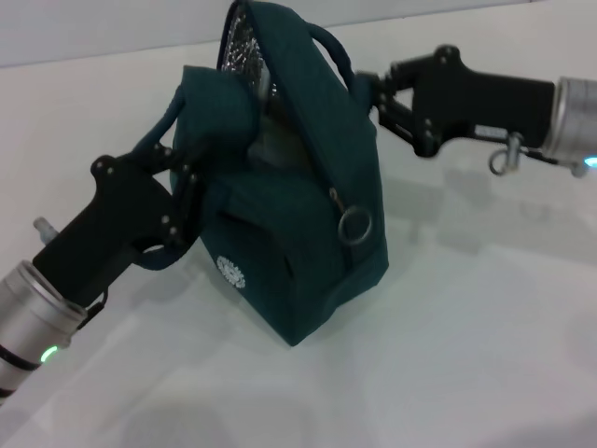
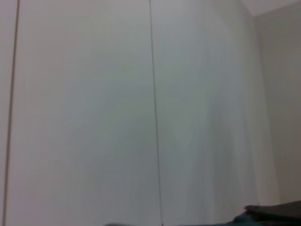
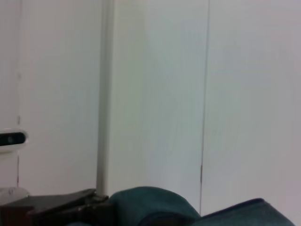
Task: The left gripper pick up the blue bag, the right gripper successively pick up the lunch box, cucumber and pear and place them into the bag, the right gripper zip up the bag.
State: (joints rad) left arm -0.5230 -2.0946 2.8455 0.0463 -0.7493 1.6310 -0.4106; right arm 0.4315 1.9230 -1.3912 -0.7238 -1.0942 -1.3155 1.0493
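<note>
Teal-blue soft fabric bag (image 1: 298, 215) sags, half unzipped. Left gripper (image 1: 182, 177) clamps one padded handle. Right gripper (image 1: 373, 98) meets the other handle; its grip cannot be told.

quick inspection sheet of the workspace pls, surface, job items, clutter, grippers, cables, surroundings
surface: white table, bare where visible
job's things: blue bag on the table, tilted, mouth partly open showing silver lining; zip ring pull hangs on its side; lunch box, cucumber, pear not seen
clutter: nothing seen
grippers: left gripper at the bag's near handle, apparently gripping it; right gripper at the far handle, grip unclear
cables: nothing seen
surroundings: plain white wall panels in the wrist views; small white device at the right wrist view's edge
</note>
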